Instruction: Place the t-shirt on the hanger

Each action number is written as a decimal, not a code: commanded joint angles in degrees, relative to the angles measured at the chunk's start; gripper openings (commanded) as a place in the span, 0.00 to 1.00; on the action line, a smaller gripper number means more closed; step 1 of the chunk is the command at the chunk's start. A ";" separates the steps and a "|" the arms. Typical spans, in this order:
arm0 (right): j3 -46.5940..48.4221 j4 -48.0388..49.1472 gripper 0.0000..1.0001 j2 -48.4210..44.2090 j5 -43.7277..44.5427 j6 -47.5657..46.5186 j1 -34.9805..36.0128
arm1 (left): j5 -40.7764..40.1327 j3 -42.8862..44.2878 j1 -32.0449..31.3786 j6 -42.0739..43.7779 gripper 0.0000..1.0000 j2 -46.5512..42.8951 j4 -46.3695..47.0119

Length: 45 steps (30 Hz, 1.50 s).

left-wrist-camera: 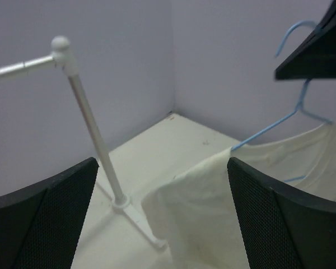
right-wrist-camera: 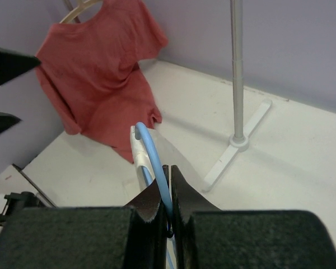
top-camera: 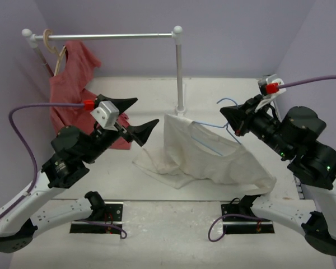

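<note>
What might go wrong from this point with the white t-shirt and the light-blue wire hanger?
The right gripper pinches only the thin light-blue wire hanger just below its hook, so the wire may swivel or slip under load. Much of the white t-shirt trails on the table, so a lift could drag it off. The open left gripper holds nothing, leaving the cloth unsupported.

Thin blue hanger between tight jaws, red shirt behind.
</note>
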 commanded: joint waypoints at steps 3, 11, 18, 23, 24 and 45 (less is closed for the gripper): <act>-0.02 7.82 0.00 2.89 -9.43 0.25 0.06 | 31.97 16.06 0.02 11.61 1.00 14.88 -11.29; -2.74 10.50 0.00 1.06 -22.08 -3.58 0.02 | 43.24 20.97 -0.92 19.44 0.91 22.05 -16.98; -3.61 11.60 0.00 0.26 -25.19 -3.06 0.06 | 48.60 23.03 -0.87 19.36 0.46 27.81 -20.09; -3.87 11.70 0.00 0.14 -25.62 -2.98 0.06 | 48.95 24.58 -0.92 19.07 0.03 29.92 -22.06; -4.05 11.67 0.00 0.17 -25.46 -3.00 0.06 | 48.20 24.61 -0.92 19.12 0.00 29.84 -22.09; -16.28 -5.38 0.83 -14.75 -36.01 -12.84 0.06 | 56.74 28.27 7.13 42.10 0.00 23.33 -36.93</act>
